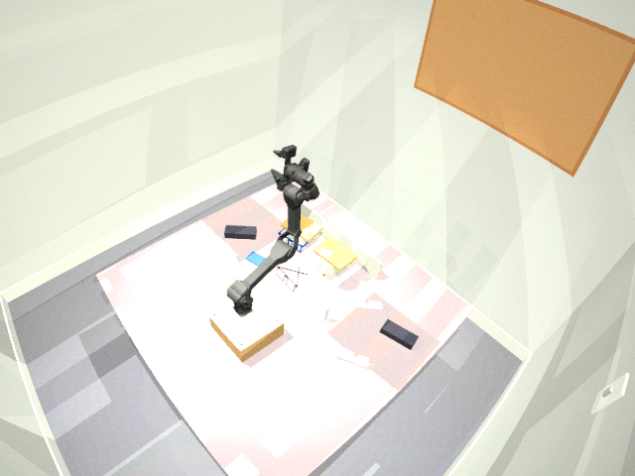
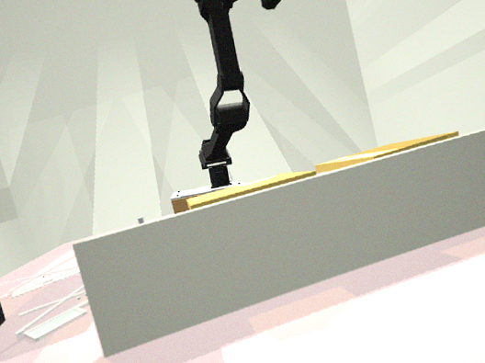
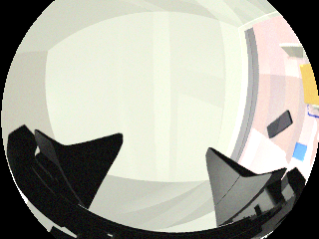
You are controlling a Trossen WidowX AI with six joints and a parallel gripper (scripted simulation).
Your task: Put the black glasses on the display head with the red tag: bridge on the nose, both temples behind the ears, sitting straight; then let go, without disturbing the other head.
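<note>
My gripper (image 1: 275,164) (image 3: 164,141) is open and empty, raised high above the table's back; one finger shows at the top of the exterior view. The black glasses (image 1: 296,286) lie on the table with their temples spread, in front of the yellow-topped blocks. A tiny red mark (image 1: 323,275), possibly the red tag, shows at the front of the right yellow-topped block (image 1: 334,253) (image 2: 253,188). The other yellow-topped block (image 1: 297,221) (image 2: 386,151) (image 3: 310,85) has a blue frame at its front. The heads' noses and ears cannot be made out.
A pale upright panel (image 1: 371,266) (image 2: 289,233) stands behind the blocks. Dark boxes (image 1: 240,232) (image 1: 399,333) (image 3: 280,124) lie left and right. A blue piece (image 1: 254,258) (image 3: 299,150) lies near the arm. Pale glasses-like frames (image 2: 57,323) lie at the right side in the top view.
</note>
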